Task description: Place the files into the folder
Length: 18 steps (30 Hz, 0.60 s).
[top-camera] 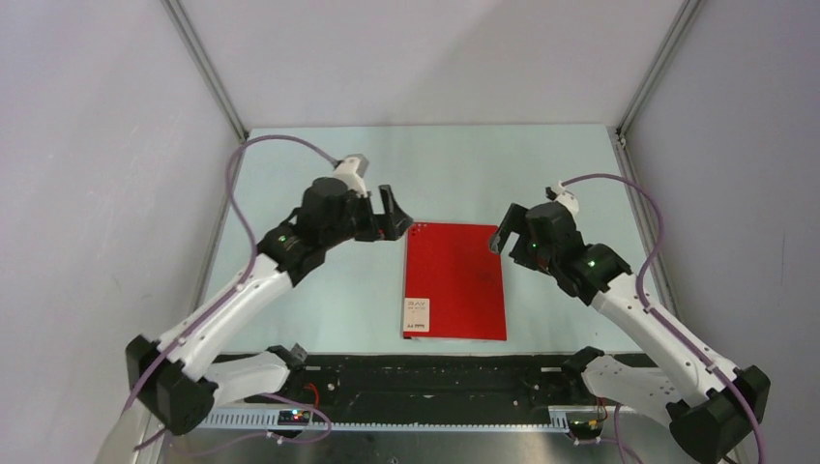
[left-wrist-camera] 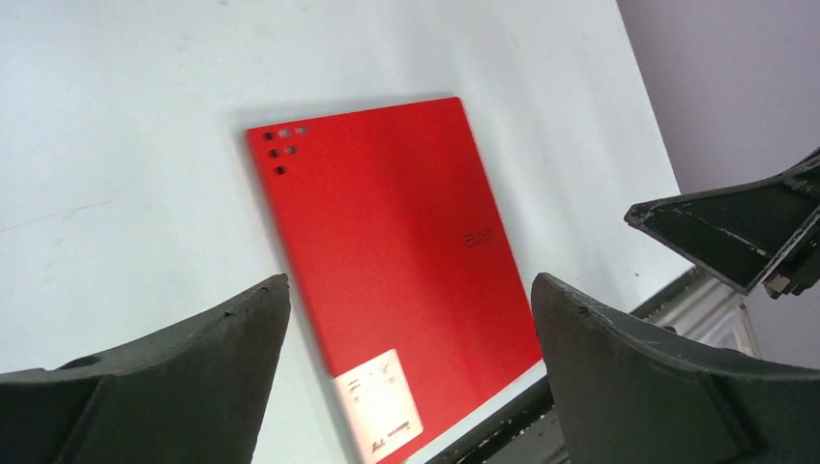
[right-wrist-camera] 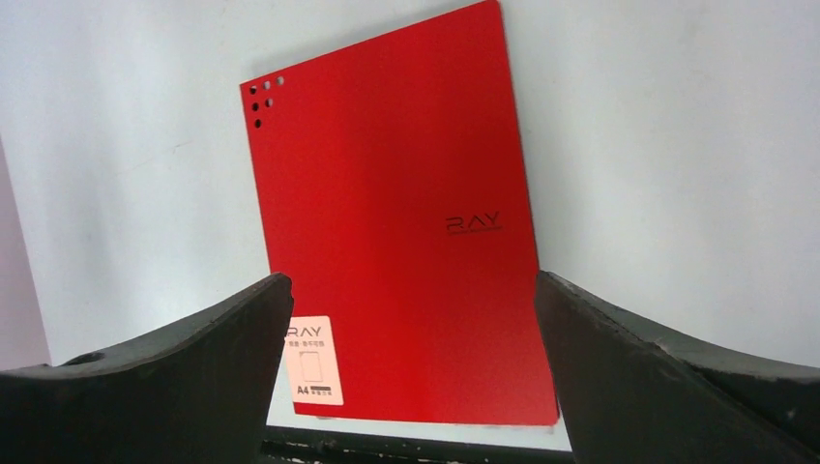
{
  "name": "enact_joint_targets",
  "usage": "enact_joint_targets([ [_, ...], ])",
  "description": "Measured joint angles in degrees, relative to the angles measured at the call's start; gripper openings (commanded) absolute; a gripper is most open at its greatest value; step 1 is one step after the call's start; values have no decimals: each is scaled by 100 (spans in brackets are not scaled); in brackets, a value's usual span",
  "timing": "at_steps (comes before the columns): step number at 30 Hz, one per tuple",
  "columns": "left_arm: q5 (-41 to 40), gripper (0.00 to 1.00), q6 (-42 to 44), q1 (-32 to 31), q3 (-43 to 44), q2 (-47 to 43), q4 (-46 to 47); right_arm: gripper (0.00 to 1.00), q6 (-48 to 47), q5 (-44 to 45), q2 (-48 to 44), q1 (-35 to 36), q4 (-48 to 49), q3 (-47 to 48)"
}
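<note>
Red folder (top-camera: pixel 454 280) lies shut and flat between the left gripper (top-camera: pixel 391 218) and right gripper (top-camera: pixel 504 235) — both spread, empty; no files show. Risk: jaws skid off its thin edge — shoving it, not opening it.

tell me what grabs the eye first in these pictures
A closed red folder lies flat in the middle of the pale table, its white label at the near left corner. The left gripper and right gripper hover open at its far corners.
</note>
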Motion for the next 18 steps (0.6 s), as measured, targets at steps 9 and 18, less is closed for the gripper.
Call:
enact_joint_targets([
  [9,-723,100,282,529,-636,-1005,-942,99,-46,-278,608,177,691,-4],
  [18,-1191,100,448,603,-732,-1008,-1161,99,-63,-286,776,260,811,-4],
])
